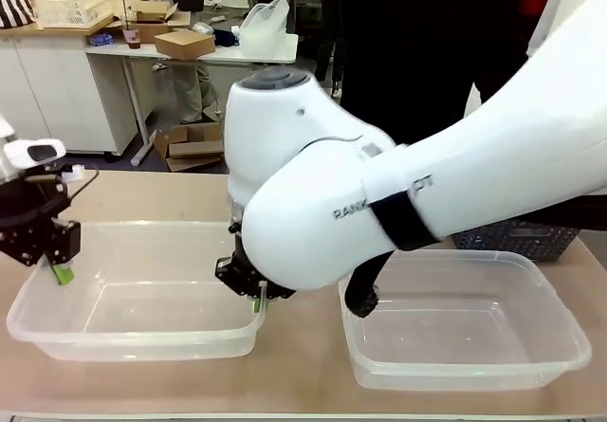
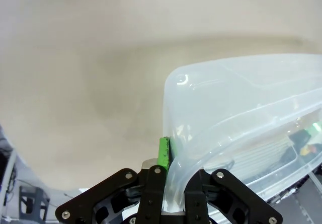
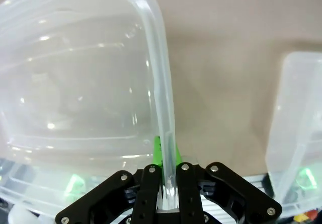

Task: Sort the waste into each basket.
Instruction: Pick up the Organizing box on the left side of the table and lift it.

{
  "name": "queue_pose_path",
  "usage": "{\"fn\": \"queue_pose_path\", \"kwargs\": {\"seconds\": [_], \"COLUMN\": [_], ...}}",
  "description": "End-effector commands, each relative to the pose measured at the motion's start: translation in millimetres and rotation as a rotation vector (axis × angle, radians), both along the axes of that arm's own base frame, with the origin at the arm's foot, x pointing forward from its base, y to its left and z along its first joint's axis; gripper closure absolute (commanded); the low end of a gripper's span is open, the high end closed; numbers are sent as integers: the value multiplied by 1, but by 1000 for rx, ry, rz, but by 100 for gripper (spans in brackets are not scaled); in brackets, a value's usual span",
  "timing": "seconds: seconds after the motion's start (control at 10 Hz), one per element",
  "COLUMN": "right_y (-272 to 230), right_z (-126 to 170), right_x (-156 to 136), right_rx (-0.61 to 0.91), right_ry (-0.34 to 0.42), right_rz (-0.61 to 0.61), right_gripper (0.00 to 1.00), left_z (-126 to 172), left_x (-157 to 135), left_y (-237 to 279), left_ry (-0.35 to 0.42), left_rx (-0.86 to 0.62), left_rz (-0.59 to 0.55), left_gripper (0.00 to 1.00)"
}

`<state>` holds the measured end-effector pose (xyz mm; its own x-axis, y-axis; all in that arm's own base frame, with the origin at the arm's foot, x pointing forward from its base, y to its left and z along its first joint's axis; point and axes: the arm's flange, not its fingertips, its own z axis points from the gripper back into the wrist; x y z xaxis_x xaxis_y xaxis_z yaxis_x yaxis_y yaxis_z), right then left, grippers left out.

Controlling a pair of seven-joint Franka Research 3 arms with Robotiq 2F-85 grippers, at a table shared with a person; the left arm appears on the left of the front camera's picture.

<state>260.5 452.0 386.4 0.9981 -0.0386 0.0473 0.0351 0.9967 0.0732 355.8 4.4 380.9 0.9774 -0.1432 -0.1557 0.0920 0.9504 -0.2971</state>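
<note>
Two see-through baskets are side by side, the right one on the tan table and the left one held just above it. My left gripper (image 1: pixel 59 268) is shut on the left rim of the left basket (image 1: pixel 142 332). My right gripper (image 1: pixel 252 294) reaches across and is shut on that same basket's right rim. In the left wrist view the gripper (image 2: pixel 171 163) pinches the basket (image 2: pixel 241 98) at its rounded corner. The right wrist view has the gripper (image 3: pixel 167 169) clamped on the rim of the basket (image 3: pixel 75 83). The other basket (image 1: pixel 465 356) sits to the right, apart from both grippers. The waste is out of view.
The white right arm (image 1: pixel 427 185) fills the middle of the front view. A person in dark clothes (image 1: pixel 417 52) stands at the far side. A dark mesh crate (image 1: pixel 517 237) sits behind the right basket. The other basket's edge (image 3: pixel 297 133) is near the right gripper.
</note>
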Motion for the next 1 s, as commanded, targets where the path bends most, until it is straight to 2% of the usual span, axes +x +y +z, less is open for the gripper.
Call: {"fn": "queue_pose_path", "kwargs": {"seconds": [0.0, 0.3, 0.4, 0.5, 0.9], "right_y": [-51, -112, -122, -71, -71], "right_z": [39, 110, 130, 108, 108], "right_x": [-9, -34, -49, -25, -25], "right_rx": [-51, -111, -37, -21, -21], "right_ry": [9, 21, 26, -25, -25], "right_rz": [-42, -128, -135, -110, -110], "right_gripper": [100, 100, 100, 100, 100], "left_z": [53, 121, 135, 101, 101], "left_x": [8, 16, 18, 7, 7], "left_y": [-20, -63, -77, -69, -69], "left_ry": [-24, -72, -119, -47, -47], "left_rx": [-62, -89, -58, -75, -75], "left_rz": [-55, -62, -62, -78, -78], "left_gripper": [100, 100, 100, 100, 100]}}
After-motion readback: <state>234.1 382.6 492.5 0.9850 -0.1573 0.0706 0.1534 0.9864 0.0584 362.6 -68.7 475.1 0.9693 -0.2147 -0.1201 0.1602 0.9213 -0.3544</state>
